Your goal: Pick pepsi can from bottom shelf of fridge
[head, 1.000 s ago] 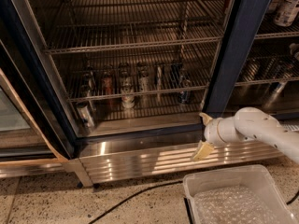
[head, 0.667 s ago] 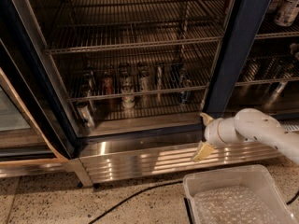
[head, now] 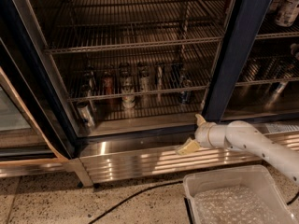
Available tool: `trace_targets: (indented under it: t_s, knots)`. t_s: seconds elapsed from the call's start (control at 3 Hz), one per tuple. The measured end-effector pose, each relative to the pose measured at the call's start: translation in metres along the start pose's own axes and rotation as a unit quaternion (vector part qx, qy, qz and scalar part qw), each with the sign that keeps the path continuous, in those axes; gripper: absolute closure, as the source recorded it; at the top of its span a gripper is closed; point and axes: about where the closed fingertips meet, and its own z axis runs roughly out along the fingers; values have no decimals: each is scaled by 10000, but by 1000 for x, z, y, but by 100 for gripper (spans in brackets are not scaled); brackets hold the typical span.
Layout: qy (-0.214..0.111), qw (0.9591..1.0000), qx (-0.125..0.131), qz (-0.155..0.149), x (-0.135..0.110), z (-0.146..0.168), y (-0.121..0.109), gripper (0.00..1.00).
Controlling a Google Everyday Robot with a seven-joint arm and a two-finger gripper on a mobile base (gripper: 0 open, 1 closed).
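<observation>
The fridge (head: 236, 55) stands open with its dark navy frame and chrome wire racks. The bottom shelf (head: 140, 110) holds a row of several cans. The pepsi can (head: 186, 92), small and dark blue, stands at the right end of that shelf, near the front. My gripper (head: 193, 133) is outside the fridge, in front of the steel base panel, below and slightly right of the pepsi can. It is open and empty, with one tan fingertip (head: 200, 120) up at the door sill and the other low.
A silver-white can (head: 127, 96) stands mid-shelf and another can (head: 86, 112) stands at the left front. The ribbed steel base panel (head: 140, 160) runs below. A clear plastic bin (head: 233, 199) sits on the floor at the lower right, and a black cable (head: 126, 199) crosses the floor.
My gripper has shifted slightly to the left in front of the base panel. The cans have not moved.
</observation>
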Motion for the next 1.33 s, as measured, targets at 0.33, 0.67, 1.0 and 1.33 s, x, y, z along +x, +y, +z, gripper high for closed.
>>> trace_targets:
  t_s: [0.33, 0.67, 1.0, 1.33]
  knots:
    - [-403, 9965, 231, 699, -1, 24, -12, 0]
    - [-697, 9902, 501, 1099, -7, 37, -20, 0]
    - [-915, 9835, 934, 1252, -18, 42, -35, 0]
    - [-917, 9834, 934, 1254, -18, 42, -35, 0]
